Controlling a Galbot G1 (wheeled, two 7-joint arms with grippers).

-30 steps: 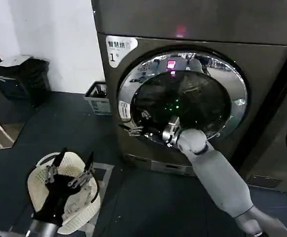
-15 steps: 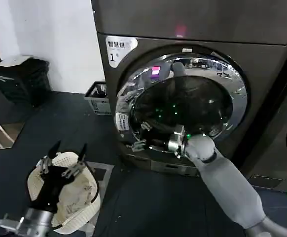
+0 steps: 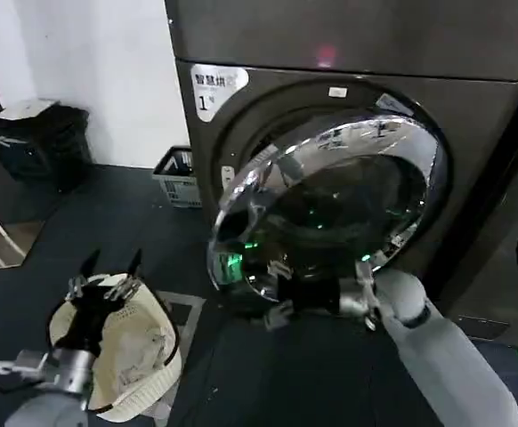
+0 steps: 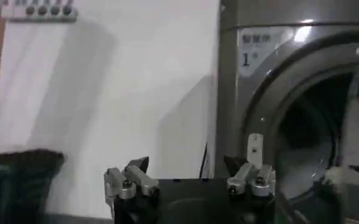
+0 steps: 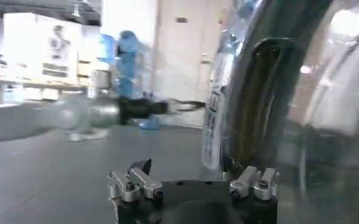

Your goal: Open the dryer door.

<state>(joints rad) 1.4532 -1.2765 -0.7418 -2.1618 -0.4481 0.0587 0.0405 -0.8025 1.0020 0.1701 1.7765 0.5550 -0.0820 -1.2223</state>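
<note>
One dryer door [image 3: 330, 205] ajar, right gripper [image 3: 272, 294] beneath.

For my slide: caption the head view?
Right gripper at the half-open dryer door; left gripper idle above a basket.

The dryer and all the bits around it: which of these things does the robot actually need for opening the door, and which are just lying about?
Part of the job:
- dryer door, swung partly open
- right gripper, open, at the door's lower rim
- dryer

Just lying about:
- white laundry basket on the floor, with the open left gripper above it
- grey crate by the wall
- neighbouring machine
</note>
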